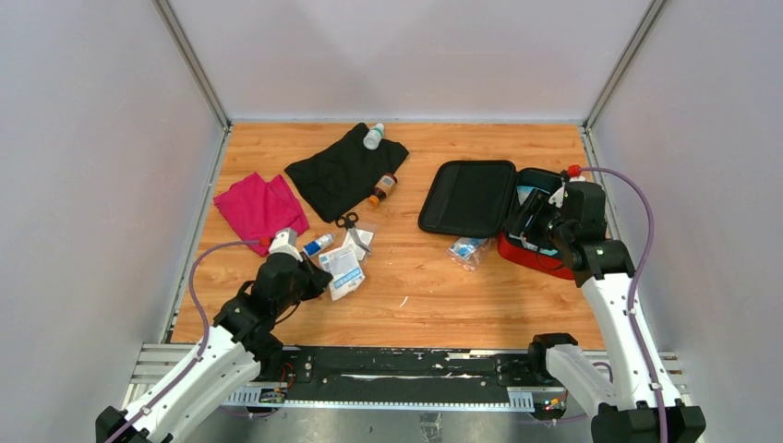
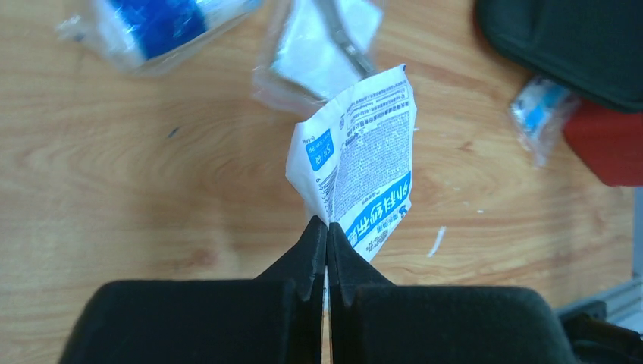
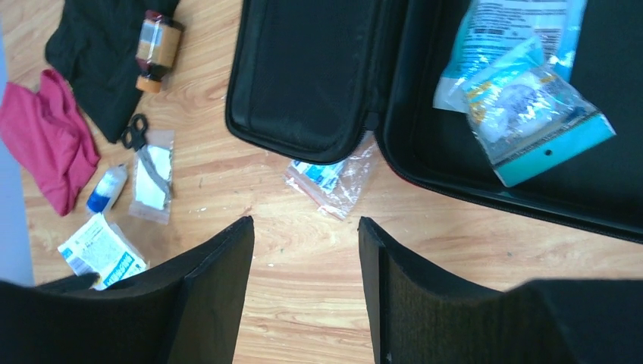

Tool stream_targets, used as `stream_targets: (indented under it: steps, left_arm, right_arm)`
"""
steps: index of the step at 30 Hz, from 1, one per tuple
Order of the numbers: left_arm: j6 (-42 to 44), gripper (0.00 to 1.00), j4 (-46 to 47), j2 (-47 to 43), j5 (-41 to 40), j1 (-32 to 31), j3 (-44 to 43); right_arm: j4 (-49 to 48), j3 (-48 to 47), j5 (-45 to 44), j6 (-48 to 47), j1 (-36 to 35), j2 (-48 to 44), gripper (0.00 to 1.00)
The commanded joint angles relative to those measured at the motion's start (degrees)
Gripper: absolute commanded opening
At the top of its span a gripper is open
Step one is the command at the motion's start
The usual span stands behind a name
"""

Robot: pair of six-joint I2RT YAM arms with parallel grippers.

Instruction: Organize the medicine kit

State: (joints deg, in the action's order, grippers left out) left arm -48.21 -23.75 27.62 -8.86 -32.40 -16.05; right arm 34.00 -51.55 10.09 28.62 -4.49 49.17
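The kit (image 1: 466, 197) lies open on the right half of the table, black lining up. Its lid is folded out to the left and its red base sits to the right, so the opened case runs lengthwise left to right, with the hinge running front to back.

The base holds a teal-edged pouch (image 3: 542, 133) overlapping a blue-and-white sachet (image 3: 504, 30). The lid holds nothing. Only my right wrist view shows these contents; from above, my right arm covers most of the base. My right claw (image 3: 305, 262) hangs over the table just off the kit, jaws apart with nothing between them. A clear bag (image 3: 334, 178) lies on the wood just beside the hinge.

On the left, my left claw (image 2: 327, 244) is clamped tight on the bottom corner of a printed white packet (image 2: 362, 152), which stands up from my fingertips. That pinch is plain only in my left wrist view; the top view shows just the packet at the claw's tip.

Farther back lie scissors (image 1: 348, 221), a blue tube (image 1: 319, 245), a magenta cloth (image 1: 258, 208) and a black cloth (image 1: 346, 171). A white bottle (image 1: 373, 137) and a brown bottle (image 1: 383, 187) sit at the black cloth's edges.
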Motion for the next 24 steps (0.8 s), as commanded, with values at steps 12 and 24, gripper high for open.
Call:
stream_targets:
  steps: [12,24]
  left_arm:
    - [8.87,0.0,9.37,0.19,22.7,-0.38,-5.51]
    - [7.49,0.0,6.98,3.19,31.53,-0.38,-13.82]
  right_arm:
    - [-15.11,8.75,20.68,3.99,-19.01,-3.19,0.67]
    - [-27.07,9.86,5.39,10.61,-45.85,1.72,0.73]
